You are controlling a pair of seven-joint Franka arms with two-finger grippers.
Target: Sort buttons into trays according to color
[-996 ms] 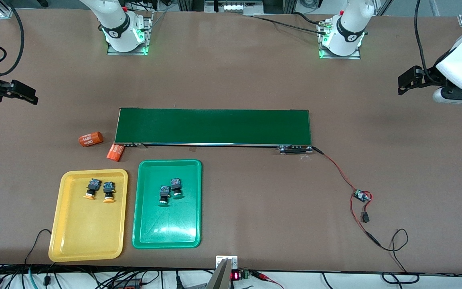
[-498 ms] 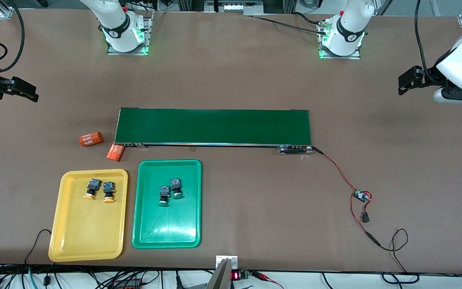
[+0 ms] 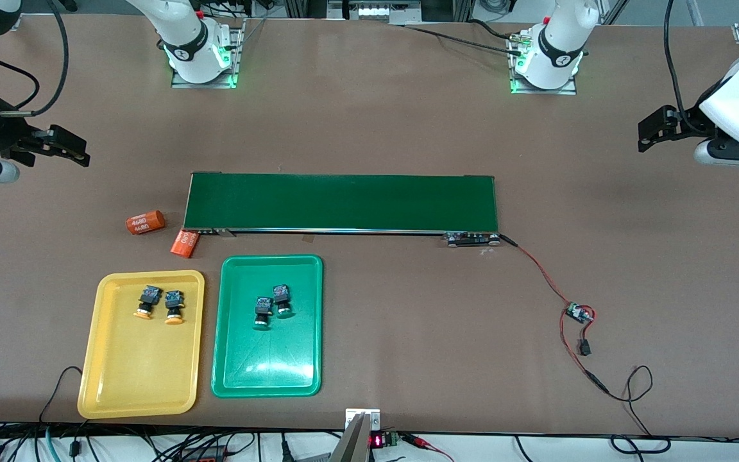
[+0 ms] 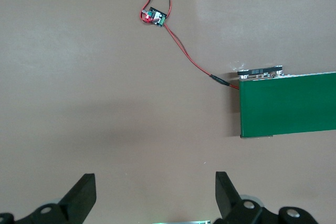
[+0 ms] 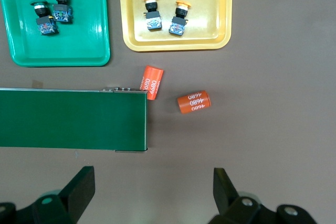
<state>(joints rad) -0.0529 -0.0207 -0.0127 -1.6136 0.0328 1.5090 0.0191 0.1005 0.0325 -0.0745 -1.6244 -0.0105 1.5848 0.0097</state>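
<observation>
A brown table is carrying a long green conveyor belt, with two orange cylinders lying by its end toward the right arm. Nearer the camera, a yellow tray and a green tray are sitting side by side. A wired circuit board is lying toward the left arm's end.

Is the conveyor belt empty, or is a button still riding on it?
Empty. The front view shows the conveyor belt bare along its length, and both wrist views show bare ends; all four buttons lie in the trays.

Bright even overhead light, soft shadows, pics sharp.
</observation>
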